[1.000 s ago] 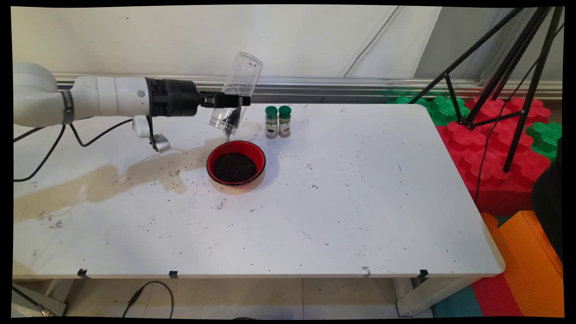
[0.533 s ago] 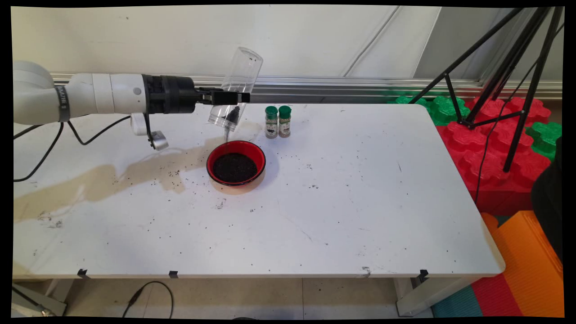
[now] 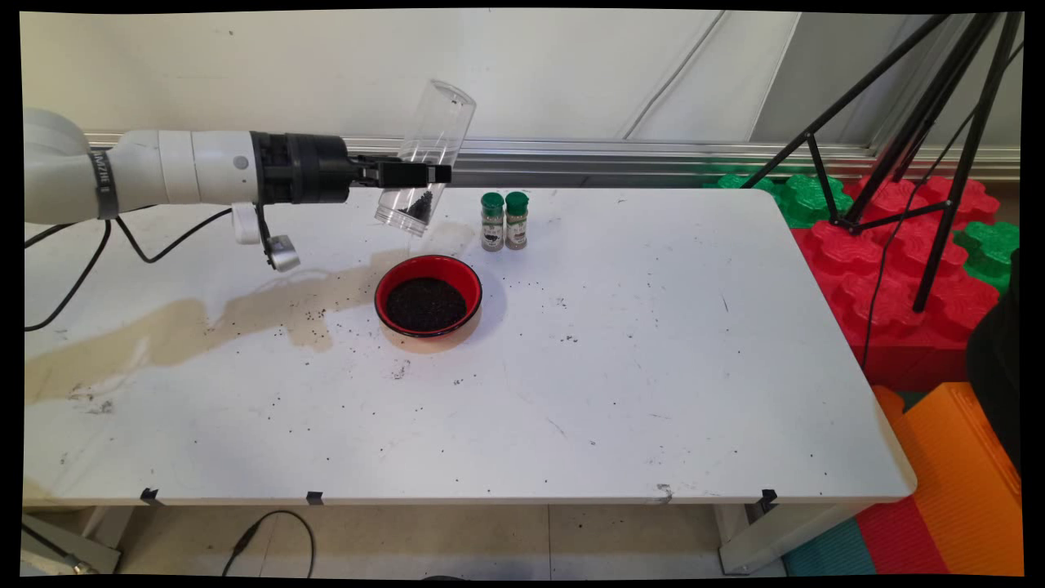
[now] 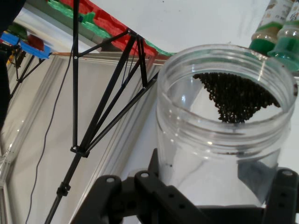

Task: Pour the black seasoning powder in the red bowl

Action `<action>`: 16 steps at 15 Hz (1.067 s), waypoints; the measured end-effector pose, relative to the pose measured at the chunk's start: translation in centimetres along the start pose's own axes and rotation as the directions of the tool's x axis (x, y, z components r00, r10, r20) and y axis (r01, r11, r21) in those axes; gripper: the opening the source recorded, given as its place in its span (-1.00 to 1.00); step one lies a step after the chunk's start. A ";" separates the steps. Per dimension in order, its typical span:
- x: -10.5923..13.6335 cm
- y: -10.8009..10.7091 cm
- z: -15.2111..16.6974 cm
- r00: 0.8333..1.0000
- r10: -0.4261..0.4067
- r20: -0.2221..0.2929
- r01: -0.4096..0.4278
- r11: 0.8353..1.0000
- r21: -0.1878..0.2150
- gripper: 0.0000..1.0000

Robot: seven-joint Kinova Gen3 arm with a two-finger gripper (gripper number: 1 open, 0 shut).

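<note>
Toward the tabletop's (image 3: pixel 620 392) far edge, our claw (image 3: pixel 424 174) grips a tilted clear plastic jar (image 3: pixel 426 159) above the red round bowl (image 3: pixel 428 297); remaining dark grains (image 4: pixel 236 99) could scatter past its rim.

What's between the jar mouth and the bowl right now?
Nothing. In the main view the tilted jar, held by the gripper, hangs above the bowl with open air below its mouth; no grains show falling.
</note>
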 end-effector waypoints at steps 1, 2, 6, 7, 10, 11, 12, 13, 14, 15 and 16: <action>0.0 0.0 -0.1 1.000 0.000 0.001 0.000 1.000 0.002 -1.00; -0.1 0.0 -0.1 1.000 0.000 0.001 0.000 1.000 0.004 -1.00; -0.2 0.0 -0.3 1.000 -0.004 0.001 0.004 1.000 0.009 -1.00; -0.2 0.1 -0.3 1.000 -0.005 0.001 0.005 1.000 0.010 -1.00; -0.1 0.0 -0.3 0.999 -0.032 -0.005 0.032 0.999 0.017 -1.00; 0.0 0.0 -0.3 0.999 -0.051 -0.010 0.051 0.998 0.020 -1.00; 0.1 0.0 -0.3 0.998 -0.068 -0.015 0.068 0.997 0.021 -1.00; 0.2 0.0 -0.2 0.996 -0.088 -0.021 0.088 0.996 0.023 -1.00; 0.2 0.0 -0.2 0.994 -0.107 -0.026 0.107 0.994 0.024 -1.00; 0.3 0.0 -0.2 0.991 -0.127 -0.032 0.128 0.992 0.023 -1.00; 0.4 0.1 -0.2 0.989 -0.145 -0.035 0.146 0.989 0.021 -1.00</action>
